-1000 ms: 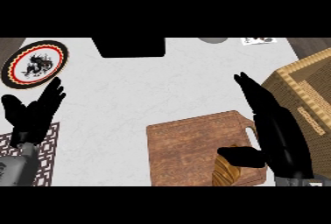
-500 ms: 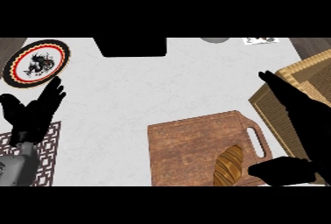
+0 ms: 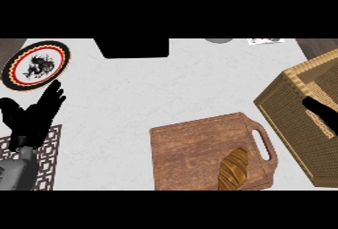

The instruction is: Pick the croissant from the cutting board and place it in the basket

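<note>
Croissant lies on cutting board, ungrasped. Right hand over basket, mostly cut off; finger state unclear. Left hand spread, resting at left. Advice: bring right hand down over croissant's middle, curl round it, then lift toward basket.

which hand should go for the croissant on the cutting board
Right. The right hand is over the basket, beside the cutting board holding the croissant. The left hand rests far off at the left edge.
</note>
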### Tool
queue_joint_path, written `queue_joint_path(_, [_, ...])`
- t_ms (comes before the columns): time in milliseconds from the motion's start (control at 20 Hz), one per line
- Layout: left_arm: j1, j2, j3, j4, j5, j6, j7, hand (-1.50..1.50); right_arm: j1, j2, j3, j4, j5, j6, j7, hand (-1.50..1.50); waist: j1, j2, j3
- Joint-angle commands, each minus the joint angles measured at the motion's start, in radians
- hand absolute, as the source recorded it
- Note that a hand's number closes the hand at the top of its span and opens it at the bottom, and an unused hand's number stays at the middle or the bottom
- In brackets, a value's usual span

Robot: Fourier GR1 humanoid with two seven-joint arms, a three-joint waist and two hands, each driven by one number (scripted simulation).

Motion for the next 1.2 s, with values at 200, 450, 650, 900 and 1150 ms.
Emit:
queue_joint_path(200, [-0.022, -0.025, 0.001, -0.030, -0.016, 0.002, 0.034, 0.00, 0.262, 0.070, -0.055, -0.212, 0.078, -0.026, 0.050, -1.50, 0.015, 0.005, 0.002])
queue_joint_path(450, [-0.002, -0.059, -0.024, -0.031, -0.051, 0.013, 0.022, 0.00, 0.367, 0.129, -0.003, -0.168, 0.246, -0.026, -0.136, -1.50, 0.020, 0.005, 0.002])
queue_joint_path(650, [-0.006, -0.007, 0.017, -0.039, -0.018, -0.036, 0.035, 0.00, 0.416, 0.189, 0.046, 0.055, 0.433, -0.091, -0.434, -1.50, 0.026, 0.005, 0.004])
queue_joint_path(900, [-0.064, -0.034, 0.018, -0.026, -0.028, -0.020, 0.059, 0.00, 0.401, 0.308, 0.164, 0.191, 0.567, -0.259, -0.543, -1.50, 0.028, 0.007, 0.003])
queue_joint_path(1150, [-0.006, -0.065, 0.008, -0.028, -0.057, -0.031, 0.011, 0.00, 0.368, 0.383, 0.225, 0.418, 0.668, -0.344, -0.649, -1.50, 0.032, 0.008, 0.002])
